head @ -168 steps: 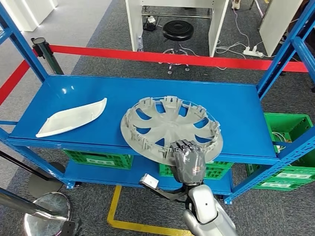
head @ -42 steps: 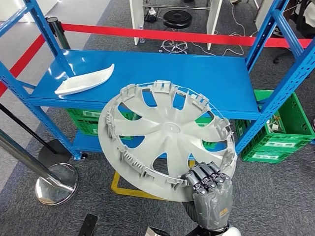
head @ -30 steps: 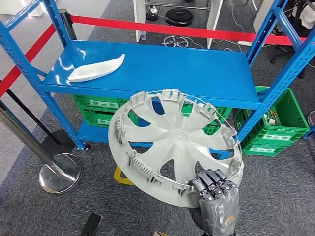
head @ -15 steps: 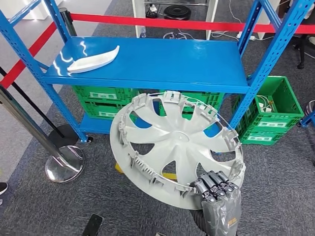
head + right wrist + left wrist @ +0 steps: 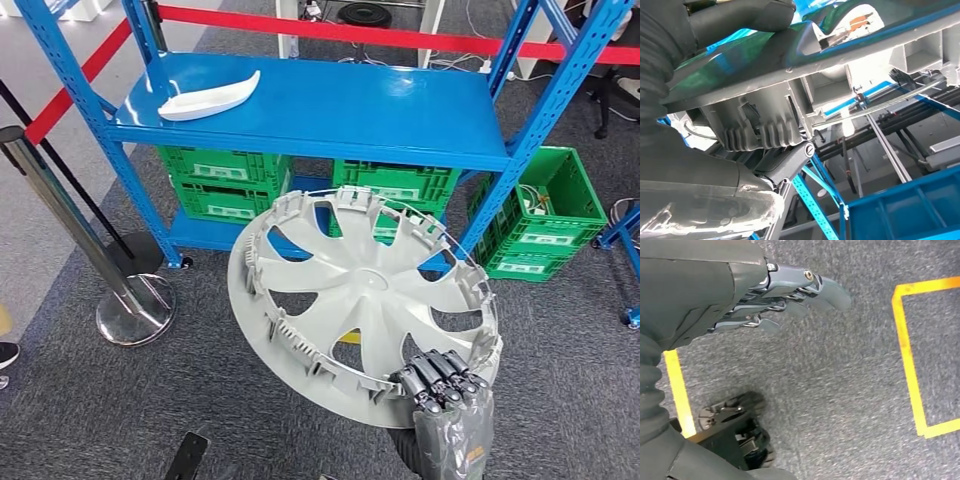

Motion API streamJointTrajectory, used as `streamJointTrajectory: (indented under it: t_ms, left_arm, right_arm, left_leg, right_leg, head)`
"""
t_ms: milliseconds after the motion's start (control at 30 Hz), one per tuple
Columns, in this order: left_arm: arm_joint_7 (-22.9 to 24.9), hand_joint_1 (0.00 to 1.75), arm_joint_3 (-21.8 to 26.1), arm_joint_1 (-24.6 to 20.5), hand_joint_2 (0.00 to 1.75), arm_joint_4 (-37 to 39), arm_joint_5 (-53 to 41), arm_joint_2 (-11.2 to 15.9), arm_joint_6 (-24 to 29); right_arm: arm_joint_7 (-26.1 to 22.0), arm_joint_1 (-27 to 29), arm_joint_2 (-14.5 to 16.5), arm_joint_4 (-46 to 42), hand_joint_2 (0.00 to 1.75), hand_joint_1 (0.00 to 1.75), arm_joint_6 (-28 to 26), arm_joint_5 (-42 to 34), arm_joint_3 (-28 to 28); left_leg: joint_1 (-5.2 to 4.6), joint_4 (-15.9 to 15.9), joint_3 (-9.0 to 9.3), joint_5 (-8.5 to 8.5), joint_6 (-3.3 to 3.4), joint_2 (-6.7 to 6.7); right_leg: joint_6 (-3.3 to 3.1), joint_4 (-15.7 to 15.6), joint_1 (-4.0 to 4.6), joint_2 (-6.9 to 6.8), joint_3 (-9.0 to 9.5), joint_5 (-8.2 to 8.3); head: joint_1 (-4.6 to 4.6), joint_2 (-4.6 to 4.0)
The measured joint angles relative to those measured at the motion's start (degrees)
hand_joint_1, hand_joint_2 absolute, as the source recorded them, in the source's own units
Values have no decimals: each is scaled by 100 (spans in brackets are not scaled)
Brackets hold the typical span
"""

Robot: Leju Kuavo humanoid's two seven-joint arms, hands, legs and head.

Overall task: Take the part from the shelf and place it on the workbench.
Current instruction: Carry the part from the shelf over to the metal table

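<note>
Now the grey wheel cover (image 5: 362,300) hangs in the air over the grey carpet (image 5: 226,420), in front of the blue shelf (image 5: 317,105) and clear of it, tilted with its ribbed inner side facing up. The right hand (image 5: 445,410) grips it at the near edge, dark fingers (image 5: 434,380) hooked over the rim. From the right wrist camera the rim and its clips (image 5: 764,127) sit pressed against the hand. The left hand (image 5: 764,295) hangs over the carpet holding nothing, its fingers stretched out straight and close together. A white curved trim piece (image 5: 210,97) lies on the shelf's top level, far left. Green crates (image 5: 226,180) sit under the shelf, another (image 5: 540,215) on the floor to its right. A red barrier tape (image 5: 340,32) runs behind, and a chrome post base (image 5: 136,308) stands at left.
</note>
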Motion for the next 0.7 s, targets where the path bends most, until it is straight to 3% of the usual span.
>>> streamJointTrajectory:
  t_ms: [67, 100, 133, 200, 267, 333, 400, 433, 467, 500, 533, 600, 667, 700]
  left_arm:
    - [0, 0, -4, -2, 175, 0, 0, 0, -9]
    - [0, 0, -5, -5, 175, 0, -1, 1, -13]
    - [0, 0, -6, -8, 175, 0, -2, 3, -15]
    - [1, 0, -7, -16, 175, 0, -5, 16, -26]
    - [3, 0, -7, -19, 175, 0, -7, 48, -51]
    - [7, 0, -8, -19, 175, 0, -8, 84, -81]
    - [13, 0, -9, -26, 175, 0, -8, 113, -108]
    - [16, 0, -9, -29, 175, 0, -7, 126, -119]
    - [18, 0, -9, -32, 175, 0, -7, 137, -127]
    - [19, 0, -9, -35, 175, 0, -7, 145, -136]
    - [20, 0, -10, -41, 175, 0, -7, 152, -143]
    - [20, 0, -11, -67, 175, 0, -7, 169, -156]
    - [20, 0, -13, -102, 175, 0, -7, 186, -162]
    - [21, 0, -13, -112, 175, 0, -7, 193, -163]
  right_arm:
    - [-3, -1, 0, 0, 175, 175, 0, 0, 0]
    - [-6, -5, 0, 0, 175, 175, 0, 0, 1]
    - [-11, -10, 1, 0, 175, 175, 0, 0, 2]
    - [-25, -24, 2, 2, 175, 175, 0, 0, 8]
    - [-37, -53, 8, 16, 175, 175, 1, 0, 19]
    - [-45, -110, 22, 50, 175, 175, 2, 3, 38]
    - [-46, -164, 38, 87, 175, 175, 2, 4, 54]
    - [-44, -183, 44, 105, 175, 175, 2, 4, 57]
    - [-42, -200, 48, 121, 175, 175, 2, 4, 60]
    - [-40, -215, 52, 139, 175, 175, 2, 4, 62]
    - [-40, -229, 55, 154, 175, 175, 2, 4, 63]
    - [-38, -249, 62, 175, 175, 175, 2, 4, 65]
    - [-38, -264, 69, 188, 175, 175, 2, 4, 66]
    - [-38, -271, 72, 193, 175, 175, 2, 4, 67]
  left_leg:
    - [0, 10, -114, 96, -31, -5]
    - [-9, 16, -157, 136, -54, -9]
    - [-18, 22, -192, 184, -81, -12]
    - [-29, 24, -262, 299, -134, -13]
    - [-25, 34, -338, 326, -193, -22]
    - [-18, 329, -468, -15, -257, -39]
    - [2, 1057, -668, -560, -306, -48]
    - [11, 1427, -744, -732, -323, -47]
    - [15, 1669, -753, -785, -332, -47]
    - [17, 1721, -671, -723, -332, -48]
    - [16, 1558, -492, -586, -319, -48]
    - [4, 846, 48, -406, -252, -54]
    - [-21, 285, 399, -435, -185, -61]
    - [-37, 177, 440, -460, -157, -64]
  right_leg:
    - [-26, -660, 0, 3, 545, 318]
    - [-44, -1116, 5, 10, 871, 386]
    - [-61, -1508, 10, 17, 1125, 386]
    - [-83, -1871, 28, 31, 1316, 329]
    - [-148, -1905, 10, 15, 1216, 394]
    - [-255, -1905, -11, -13, 1110, 493]
    - [-330, -1842, 5, -34, 984, 572]
    - [-348, -1800, 15, -43, 899, 606]
    - [-356, -1751, 23, -49, 811, 636]
    - [-355, -1699, 30, -51, 719, 664]
    - [-352, -1645, 36, -50, 632, 688]
    - [-330, -1543, 53, -42, 483, 733]
    - [-274, -1493, 57, -44, 400, 797]
    - [-236, -1491, 52, -47, 375, 839]
  head:
    - [1, 0]
    - [1, 0]
    - [-1, 0]
    - [-4, 0]
    - [-5, 0]
    - [-29, 0]
    - [-61, 0]
    - [-67, 0]
    - [-67, 0]
    - [-67, 0]
    - [-67, 0]
    - [-68, 0]
    - [-64, 0]
    - [-64, 0]
